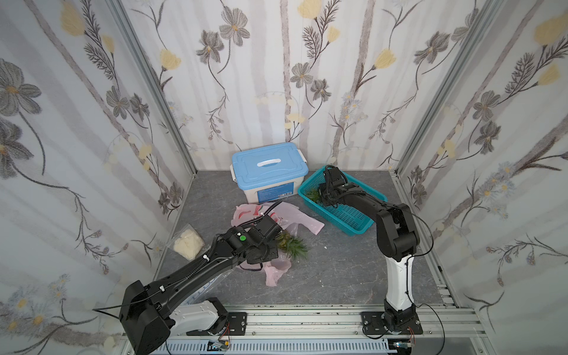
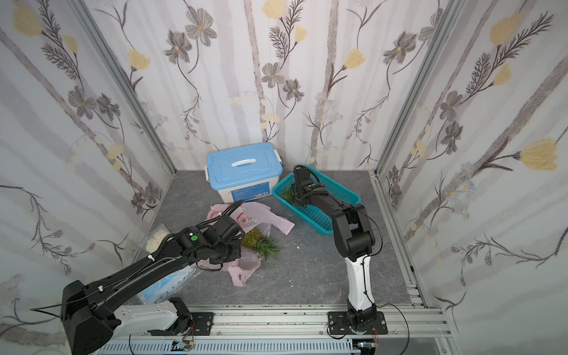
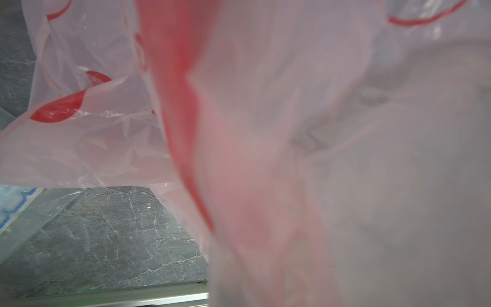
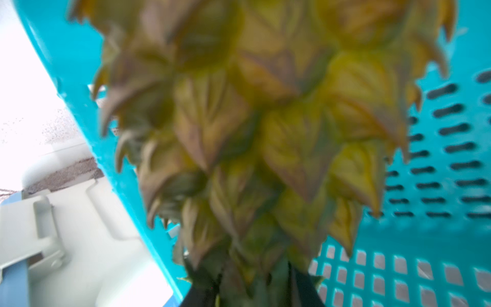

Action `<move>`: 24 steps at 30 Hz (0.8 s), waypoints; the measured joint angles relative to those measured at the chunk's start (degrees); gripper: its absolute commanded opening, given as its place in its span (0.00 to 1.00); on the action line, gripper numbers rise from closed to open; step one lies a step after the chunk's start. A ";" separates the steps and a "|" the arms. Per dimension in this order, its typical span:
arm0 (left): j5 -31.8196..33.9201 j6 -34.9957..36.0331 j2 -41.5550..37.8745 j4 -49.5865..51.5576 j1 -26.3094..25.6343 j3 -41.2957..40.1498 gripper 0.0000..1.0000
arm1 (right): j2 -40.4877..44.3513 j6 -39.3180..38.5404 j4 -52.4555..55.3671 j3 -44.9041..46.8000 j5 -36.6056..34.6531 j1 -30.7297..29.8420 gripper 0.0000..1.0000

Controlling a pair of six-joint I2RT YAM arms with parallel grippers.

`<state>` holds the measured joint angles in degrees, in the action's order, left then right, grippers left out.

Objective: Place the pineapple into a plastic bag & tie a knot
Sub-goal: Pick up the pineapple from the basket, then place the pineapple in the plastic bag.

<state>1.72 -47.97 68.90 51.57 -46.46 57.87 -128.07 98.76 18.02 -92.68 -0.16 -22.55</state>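
Only the right wrist view shows the right gripper (image 4: 252, 291) nearly closed, its dark fingers (image 4: 305, 289) pressed either side of a pineapple (image 4: 265, 133) in the teal basket (image 1: 347, 215) beside the blue-lidded box (image 1: 269, 166). The left wrist view shows mostly pink plastic bag (image 3: 93, 148) film; the left gripper (image 1: 272, 246) is pressed together, its catch hidden. Both top views show the bag crumpled before the box, a second pineapple (image 1: 289, 244) touching it.

The table (image 1: 338, 270) holds two pineapples (image 1: 290, 244) (image 1: 313, 194), one pink bag (image 1: 307, 222), one basket (image 1: 347, 215), one lidded box (image 1: 269, 167) and two packets (image 1: 188, 242) (image 2: 172, 281).
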 measured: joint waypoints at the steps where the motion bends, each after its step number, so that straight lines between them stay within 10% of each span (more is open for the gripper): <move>1: 0.00 0.00 0.11 0.00 0.02 0.00 0.00 | 1.40 -0.94 0.31 0.85 0.00 0.00 0.00; 9: 0.20 0.17 0.17 -0.28 0.07 0.00 0.00 | 16.90 -21.24 0.66 6.01 0.07 -0.57 0.00; 24: -1.53 2.60 -3.34 -1.25 0.33 -3.56 0.00 | 58.49 -95.38 9.01 39.01 15.80 -20.92 0.00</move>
<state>0.19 -45.36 65.56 50.33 -46.13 54.30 -69.58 3.38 27.03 -53.67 15.64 -43.46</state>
